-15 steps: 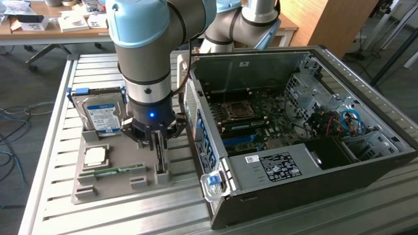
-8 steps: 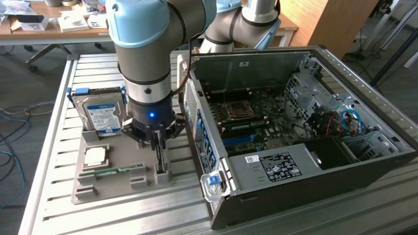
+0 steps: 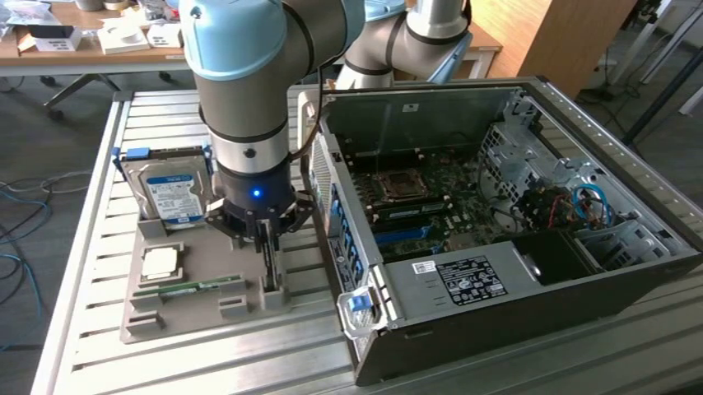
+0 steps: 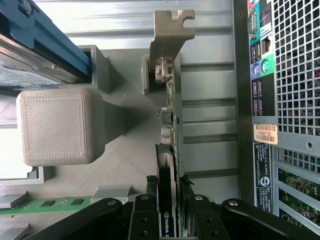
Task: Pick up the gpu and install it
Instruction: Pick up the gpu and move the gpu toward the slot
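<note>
1. Pinching my gripper (image 4: pixel 171 207) shut on the gpu (image 4: pixel 171 120), which stands on edge in a slot of the grey tray (image 3: pixel 187 322).
2. Light, stiff and fragile, I judge; gripping the flat faces near the top edge seems safest.
3. Open computer case (image 3: pixel 495 317) just beside tray.

A silver hard drive (image 3: pixel 170 196) stands upright in a grey holder tray (image 3: pixel 184 319) on the slatted worktop (image 3: pixel 90 263); a green memory stick (image 3: pixel 197 287) stands on edge in the tray.

computer case (image 4: pixel 292 75) beside gpu (image 4: pixel 169 112), hard drive (image 4: pixel 35 60) opposite
</note>
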Controlling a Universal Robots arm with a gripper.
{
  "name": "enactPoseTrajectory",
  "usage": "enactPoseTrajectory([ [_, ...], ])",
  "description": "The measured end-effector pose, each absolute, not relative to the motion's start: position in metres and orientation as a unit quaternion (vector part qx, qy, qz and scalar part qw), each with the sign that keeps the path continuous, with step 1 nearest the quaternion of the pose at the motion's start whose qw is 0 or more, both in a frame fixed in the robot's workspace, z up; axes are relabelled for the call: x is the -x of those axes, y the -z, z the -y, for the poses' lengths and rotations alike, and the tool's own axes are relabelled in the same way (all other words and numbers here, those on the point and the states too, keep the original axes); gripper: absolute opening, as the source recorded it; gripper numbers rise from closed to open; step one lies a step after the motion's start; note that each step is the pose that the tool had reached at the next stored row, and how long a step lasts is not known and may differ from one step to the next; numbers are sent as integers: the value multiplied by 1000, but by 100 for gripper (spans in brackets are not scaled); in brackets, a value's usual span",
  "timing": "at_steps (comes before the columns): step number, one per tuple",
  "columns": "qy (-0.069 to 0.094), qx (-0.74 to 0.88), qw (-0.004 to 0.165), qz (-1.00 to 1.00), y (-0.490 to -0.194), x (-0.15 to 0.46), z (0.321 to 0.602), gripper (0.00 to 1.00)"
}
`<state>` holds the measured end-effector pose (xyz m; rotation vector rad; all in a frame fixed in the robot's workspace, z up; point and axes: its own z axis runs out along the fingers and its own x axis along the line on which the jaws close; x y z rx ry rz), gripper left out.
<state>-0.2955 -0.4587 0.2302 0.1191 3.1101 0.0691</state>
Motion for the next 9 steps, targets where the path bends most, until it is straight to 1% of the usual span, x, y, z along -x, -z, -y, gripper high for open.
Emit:
enactPoseTrajectory([
  [1, -22, -38, 14, -999, -230, 296, 459, 29],
  [3, -22, -38, 14, -999, -230, 296, 459, 29],
  [4, -22, -38, 14, -999, -230, 296, 459, 26],
  [9, -22, -38, 14, -999, -230, 296, 459, 26],
])
